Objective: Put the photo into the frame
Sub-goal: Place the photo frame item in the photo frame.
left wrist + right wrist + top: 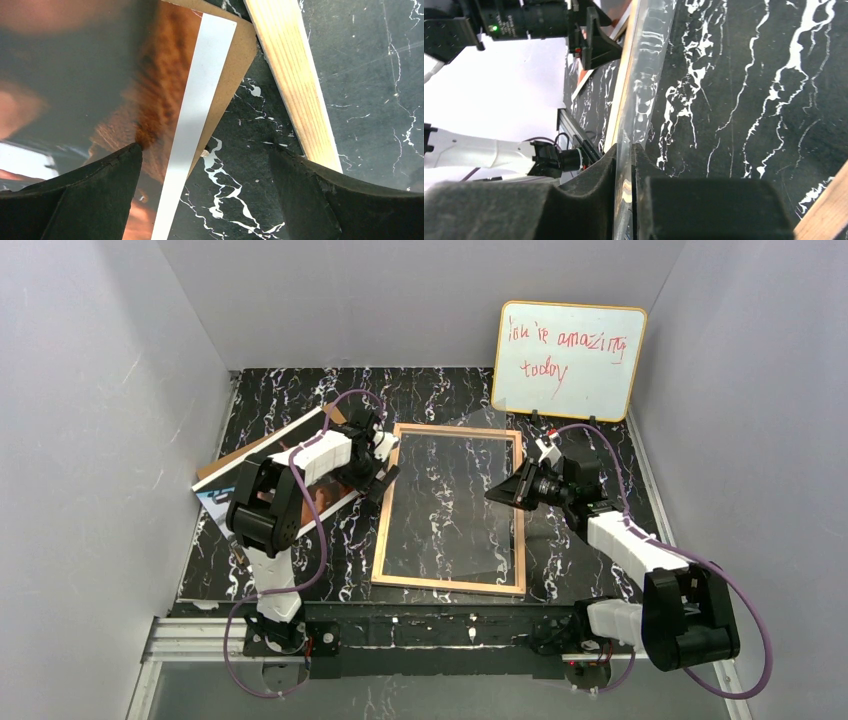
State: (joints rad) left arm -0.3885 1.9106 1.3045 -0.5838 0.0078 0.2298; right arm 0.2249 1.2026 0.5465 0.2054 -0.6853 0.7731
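Black marbled tabletop (pixel 450 390) carries the frame (pixel 381 530) wood-side up in the middle, with the photo (pixel 215 505) just to its left on a brown backing board (pixel 235 55), partly under the left arm. The right gripper (pixel 624 150) is clenched on the edge of the clear pane (pixel 644 75), which is tilted up off the frame, and should hold it steady. The left gripper (pixel 205 155) hangs spread wide over the photo's white border; it should pinch the print alone, not the board beneath.

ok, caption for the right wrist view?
Right gripper pinches the edge of the clear pane over the black marble table.
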